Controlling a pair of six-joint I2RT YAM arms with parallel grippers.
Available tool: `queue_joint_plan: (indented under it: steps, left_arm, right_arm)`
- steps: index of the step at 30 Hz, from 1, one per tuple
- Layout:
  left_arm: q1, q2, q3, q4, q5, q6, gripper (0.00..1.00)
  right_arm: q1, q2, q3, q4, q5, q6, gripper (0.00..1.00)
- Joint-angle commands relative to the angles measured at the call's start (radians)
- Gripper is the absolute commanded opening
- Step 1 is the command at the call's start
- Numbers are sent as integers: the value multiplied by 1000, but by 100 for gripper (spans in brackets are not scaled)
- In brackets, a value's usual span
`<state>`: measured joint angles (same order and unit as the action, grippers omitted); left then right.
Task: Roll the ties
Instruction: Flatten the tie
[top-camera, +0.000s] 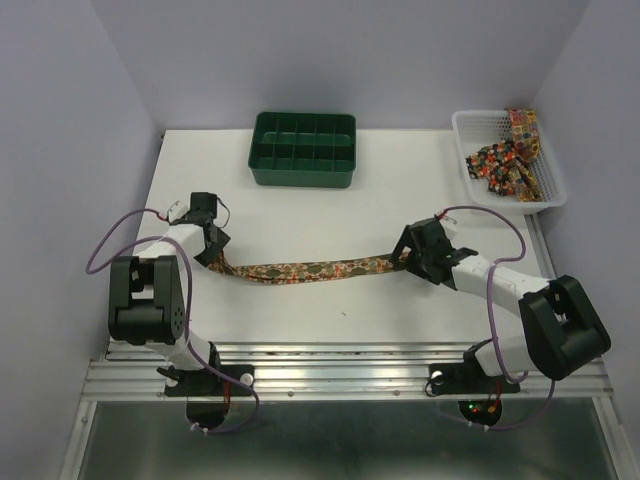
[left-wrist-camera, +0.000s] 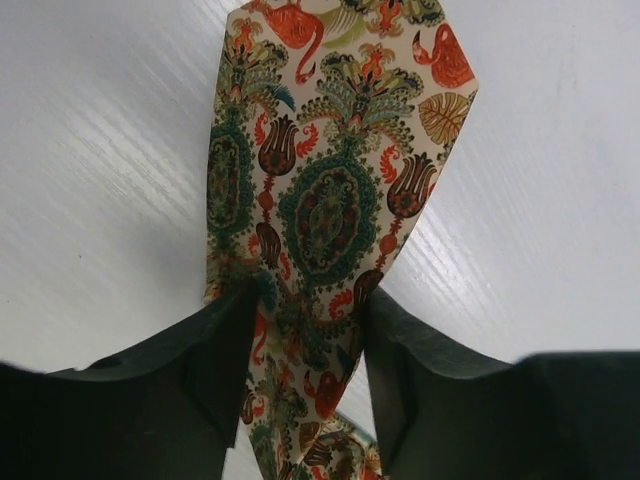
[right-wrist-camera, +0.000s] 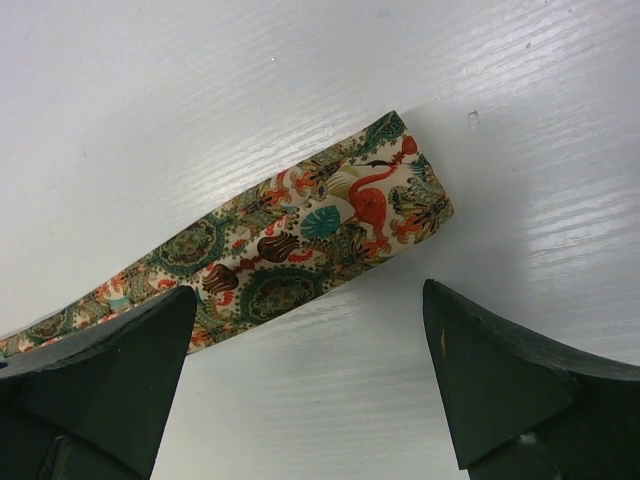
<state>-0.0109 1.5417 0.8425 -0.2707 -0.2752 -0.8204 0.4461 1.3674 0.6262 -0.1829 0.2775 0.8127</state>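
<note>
1. Tie (top-camera: 300, 270) lies flat on the counter (top-camera: 330, 215), stretched left to right across the middle of the top view.
2. Left end effector (top-camera: 213, 250) is at the tie's left end. In its wrist view the fingers (left-wrist-camera: 200, 390) have closed in on the printed fabric, one pressed against each edge, and the cloth narrows between them.
3. Right end effector (top-camera: 414, 256) is low over the tie's right end, its jaws spread wide and gripping nothing. The blunt end of the tie shows above the right finger, up and to the right of the centre of its wrist view.
4. More ties (top-camera: 505, 160) are heaped in the basket (top-camera: 461, 140), upper right of the top view.
5. Tray (top-camera: 300, 178) stands at upper centre, well apart from the flat tie.
</note>
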Motion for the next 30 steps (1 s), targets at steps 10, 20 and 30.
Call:
queue_joint_plan:
  steps: [10, 20, 30]
  left_arm:
    - [0, 18, 139, 89, 58, 154, 0]
    - [2, -225, -155, 585, 122, 155, 0]
    - [78, -407, -381, 348, -119, -181, 23]
  right_arm:
    - [-38, 32, -10, 22, 20, 5, 100]
    - [-40, 19, -22, 79, -61, -73, 100]
    - [-40, -7, -26, 62, -20, -55, 100]
